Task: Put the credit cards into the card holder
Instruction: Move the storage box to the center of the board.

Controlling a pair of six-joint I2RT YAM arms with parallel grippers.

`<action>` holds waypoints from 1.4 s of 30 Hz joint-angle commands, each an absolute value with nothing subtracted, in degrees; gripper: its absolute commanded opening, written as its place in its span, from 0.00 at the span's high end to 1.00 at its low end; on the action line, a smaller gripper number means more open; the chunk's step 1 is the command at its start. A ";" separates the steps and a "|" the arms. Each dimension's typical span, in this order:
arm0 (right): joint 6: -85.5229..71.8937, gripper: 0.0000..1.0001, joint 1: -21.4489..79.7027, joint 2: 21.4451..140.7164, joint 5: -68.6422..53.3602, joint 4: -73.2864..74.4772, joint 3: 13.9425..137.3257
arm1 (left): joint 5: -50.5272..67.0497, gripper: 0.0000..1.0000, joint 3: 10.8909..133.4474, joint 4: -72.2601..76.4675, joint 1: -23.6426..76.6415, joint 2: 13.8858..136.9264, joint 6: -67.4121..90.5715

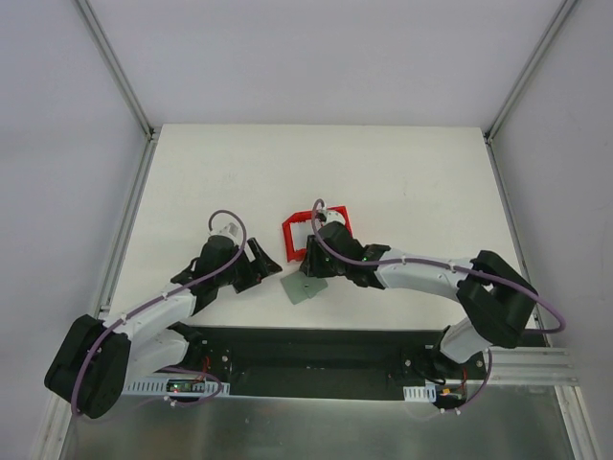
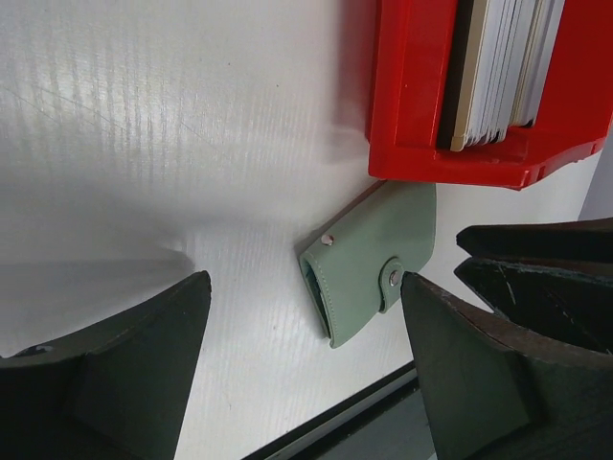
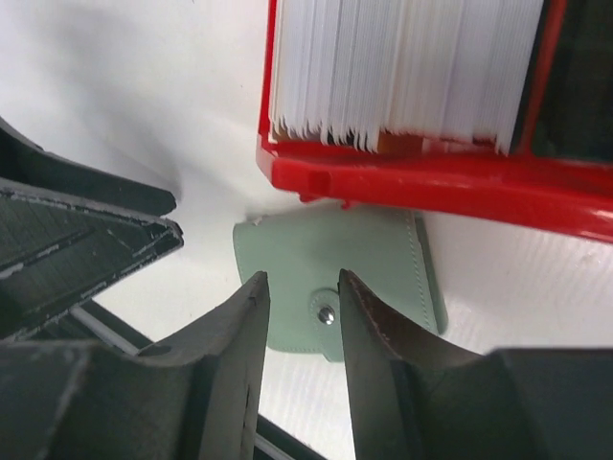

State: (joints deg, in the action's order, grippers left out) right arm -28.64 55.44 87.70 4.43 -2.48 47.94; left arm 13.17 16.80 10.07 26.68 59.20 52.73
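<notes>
The card holder [image 2: 369, 259] is a grey-green wallet lying folded shut on the white table, its snap [image 3: 327, 313] fastened. It sits just in front of the red bin [image 1: 290, 234]. The credit cards [image 3: 402, 67] stand packed on edge in that bin, mostly pale; they also show in the left wrist view [image 2: 498, 67]. My right gripper [image 3: 302, 280] hovers over the wallet's snap tab with a narrow gap between its jaws and nothing in them. My left gripper [image 2: 305, 287] is wide open and empty, just left of the wallet [image 1: 305, 288].
The red bin's front wall [image 3: 431, 182] stands right behind the wallet. The table's near edge and a dark strip [image 2: 335, 422] run just in front of it. The two grippers [image 1: 257, 264] [image 1: 316, 257] are close together on either side of the wallet.
</notes>
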 commanded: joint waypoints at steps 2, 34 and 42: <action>-29.36 0.63 56.43 91.31 12.03 -0.27 53.96 | 10.63 0.21 18.37 7.03 27.16 57.13 52.56; -19.86 0.59 51.15 96.50 11.17 2.64 60.91 | 12.48 0.19 20.83 6.59 27.16 59.59 50.54; -20.21 0.58 51.15 98.52 9.49 2.37 62.31 | 12.57 0.19 20.48 6.59 27.07 59.59 50.71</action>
